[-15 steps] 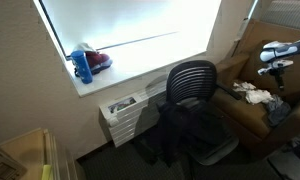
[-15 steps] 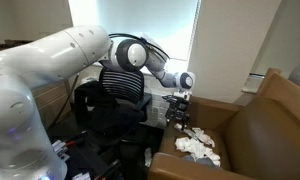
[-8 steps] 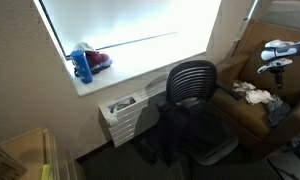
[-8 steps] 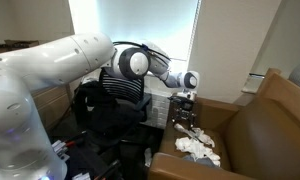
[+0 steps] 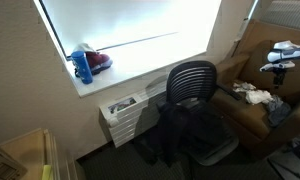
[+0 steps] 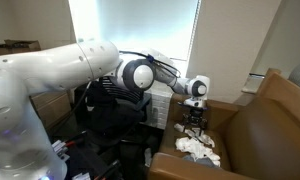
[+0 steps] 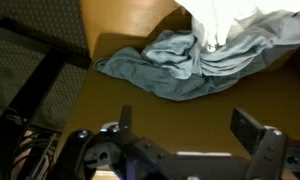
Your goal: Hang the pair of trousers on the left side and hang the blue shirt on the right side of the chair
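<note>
The blue shirt lies crumpled on the brown armchair seat, beside a white cloth. In an exterior view the shirt is at the seat's front, with the white cloth behind it. A dark garment, possibly the trousers, is draped over the seat of the black office chair; it also shows in the exterior view with the arm. My gripper is open and empty, hovering above the armchair seat just short of the shirt. It shows in both exterior views.
The brown armchair stands next to the office chair. A bright window fills the wall behind, and a blue bottle stands on its sill. A white unit sits below the sill.
My gripper has moved away from the office chair and further over the armchair, above the cloths. It stays open. The cloths have not moved.
</note>
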Controlling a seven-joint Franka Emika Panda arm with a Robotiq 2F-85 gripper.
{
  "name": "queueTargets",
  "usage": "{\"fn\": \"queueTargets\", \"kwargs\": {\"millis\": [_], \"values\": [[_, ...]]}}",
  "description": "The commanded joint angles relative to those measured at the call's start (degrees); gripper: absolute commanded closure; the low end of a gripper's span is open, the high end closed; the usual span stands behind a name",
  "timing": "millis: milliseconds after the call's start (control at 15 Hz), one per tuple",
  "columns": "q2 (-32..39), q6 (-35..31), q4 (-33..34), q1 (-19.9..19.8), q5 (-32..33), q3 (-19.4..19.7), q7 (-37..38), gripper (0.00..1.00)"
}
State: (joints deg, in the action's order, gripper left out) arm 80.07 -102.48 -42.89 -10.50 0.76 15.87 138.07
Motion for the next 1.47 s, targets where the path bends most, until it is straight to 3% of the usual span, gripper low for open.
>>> {"fn": "queueTargets", "kwargs": {"millis": [0, 133, 200, 267, 467, 733, 867, 1000, 1067, 1133, 1200, 1400], "values": [[5.49, -2.77, 8.90, -7.11, -2.00, -0.90, 4.30, 0.00], [7.35, -1.13, 10.68, -10.24, -1.82, -0.07, 8.55, 0.00], [3.90, -1.06, 4.61, -10.03, -0.70, -0.65, 11.27, 0.00], [4.52, -1.32, 6.50, -9.66, 0.61, -1.14, 7.57, 0.00], [4.63, -1.31, 5.88, -11.15, 0.47, -1.05, 9.80, 0.00], [4.65, -9.34, -1.87, -9.47, 3.92, -0.66, 12.77, 0.00], [4.91, -13.99, -6.91, -6.44, -2.81, 7.38, 11.30, 0.00], [5.62, -17.03, -10.92, -3.83, -6.74, 11.91, 11.20, 0.00], [5.96, -16.20, -12.02, -2.88, -7.35, 12.82, 11.17, 0.00], [6.10, -10.60, -11.43, -2.61, -4.94, 12.03, 11.10, 0.00], [6.09, -14.55, -9.05, -4.76, -5.07, 10.53, 10.72, 0.00], [6.08, -12.27, -9.91, -2.81, -5.01, 11.07, 10.81, 0.00]]}}
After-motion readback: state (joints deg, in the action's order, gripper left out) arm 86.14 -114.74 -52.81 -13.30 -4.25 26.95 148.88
